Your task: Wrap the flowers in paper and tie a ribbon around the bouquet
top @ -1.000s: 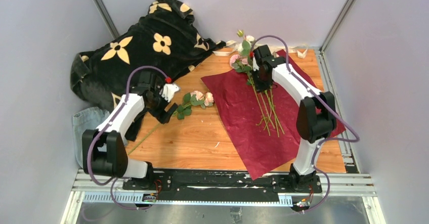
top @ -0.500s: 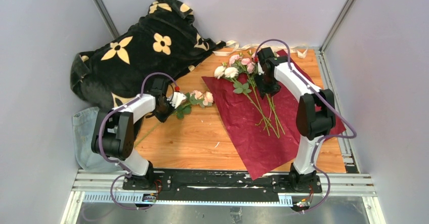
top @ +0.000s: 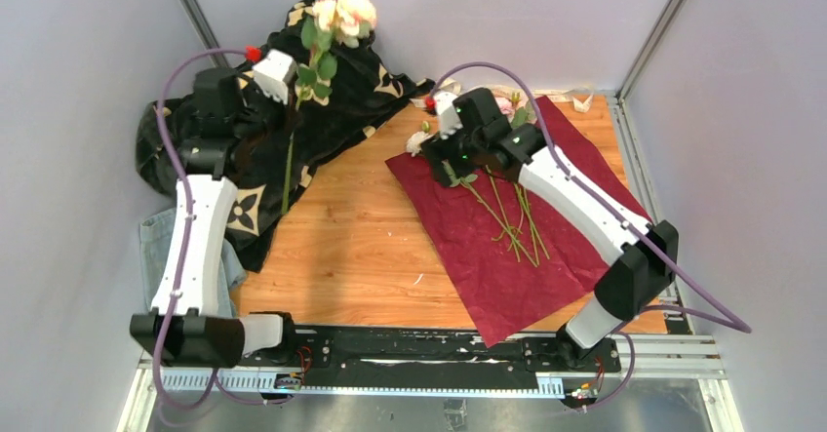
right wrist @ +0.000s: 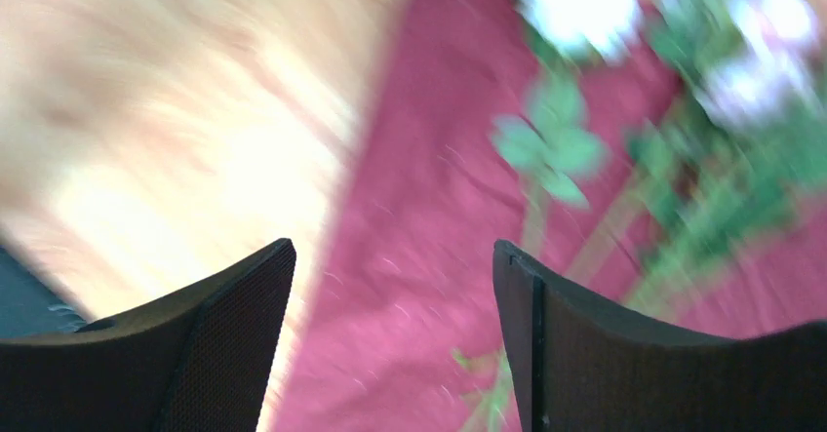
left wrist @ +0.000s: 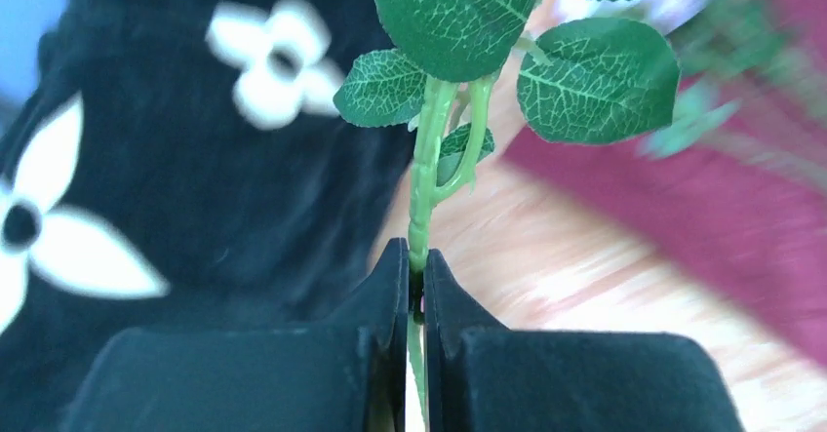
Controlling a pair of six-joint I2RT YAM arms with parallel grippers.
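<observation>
Several flowers on the paper hide behind the right arm.

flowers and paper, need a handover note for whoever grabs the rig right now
Left gripper: jaws shut on a rose sprig, held high over the black blanket.
Right gripper: jaws open, empty, above the far left corner of the paper.
The other flowers lie on the flat paper, stems toward the arms. The ribbon lies at the table's far edge.
Done: some flowers laid on the paper.
Left: add the held sprig, wrap, tie the ribbon.
</observation>
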